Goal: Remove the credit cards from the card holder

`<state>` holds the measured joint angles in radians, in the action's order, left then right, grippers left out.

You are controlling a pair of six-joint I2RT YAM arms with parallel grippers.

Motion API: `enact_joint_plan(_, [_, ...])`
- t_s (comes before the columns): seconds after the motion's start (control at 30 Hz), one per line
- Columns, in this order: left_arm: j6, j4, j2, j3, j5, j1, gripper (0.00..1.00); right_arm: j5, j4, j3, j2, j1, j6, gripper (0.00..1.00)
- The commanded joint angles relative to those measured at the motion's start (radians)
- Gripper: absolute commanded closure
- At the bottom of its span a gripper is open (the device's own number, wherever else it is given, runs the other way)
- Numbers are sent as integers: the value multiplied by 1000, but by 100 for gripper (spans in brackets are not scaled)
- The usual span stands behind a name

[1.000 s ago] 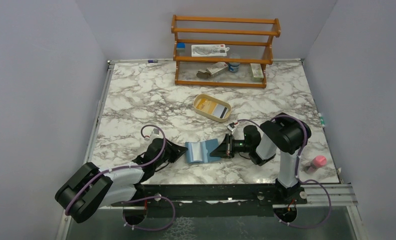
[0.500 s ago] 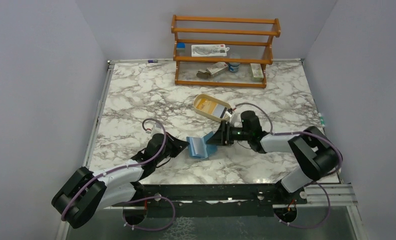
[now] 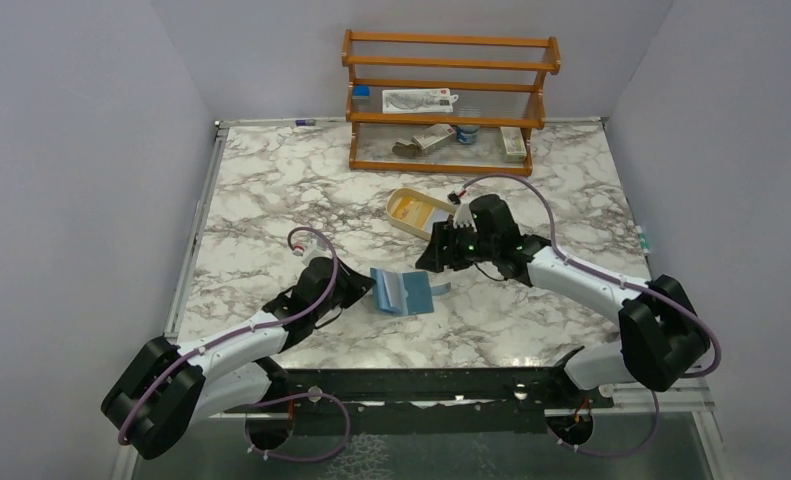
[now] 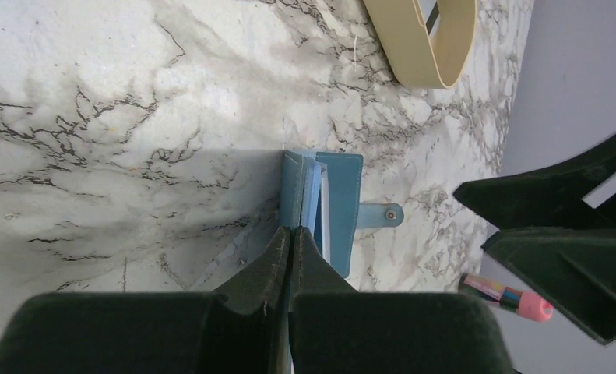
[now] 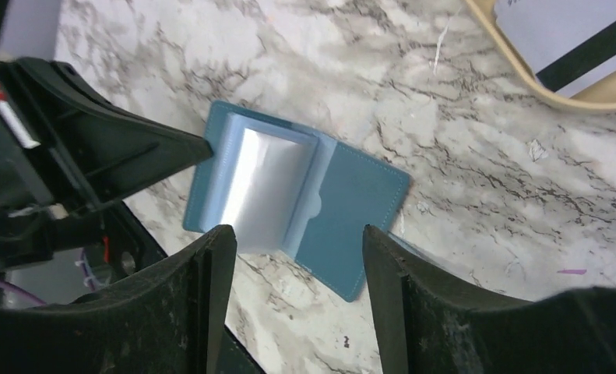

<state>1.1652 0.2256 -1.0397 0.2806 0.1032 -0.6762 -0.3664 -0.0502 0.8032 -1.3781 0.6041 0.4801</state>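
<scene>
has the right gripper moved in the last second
Yes. The right gripper has pulled up-table from the card holder, toward the oval tray and the wooden rack.

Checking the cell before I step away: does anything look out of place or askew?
Nothing alarming. The card holder lies open, its edge pinched by the left gripper; a pink-capped bottle stands upright on the table near the right arm.
</scene>
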Motion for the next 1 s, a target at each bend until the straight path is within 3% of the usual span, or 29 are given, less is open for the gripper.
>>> enact_joint_plan(0.0, [-21, -15, 6, 33, 21, -7, 100, 52, -70, 38, -72, 42, -34, 19])
enact_joint_plan(0.07, [-22, -18, 3, 38, 21, -10, 100, 53, -66, 64, -103, 71, -37, 14])
enact_joint_plan(0.43, [-18, -18, -27, 56, 32, -35, 100, 90, -71, 186, -242, 190, -52, 13])
enact_joint_plan(0.97, [-2, -16, -31, 53, 44, -56, 100, 105, -50, 210, -341, 220, -34, 16])
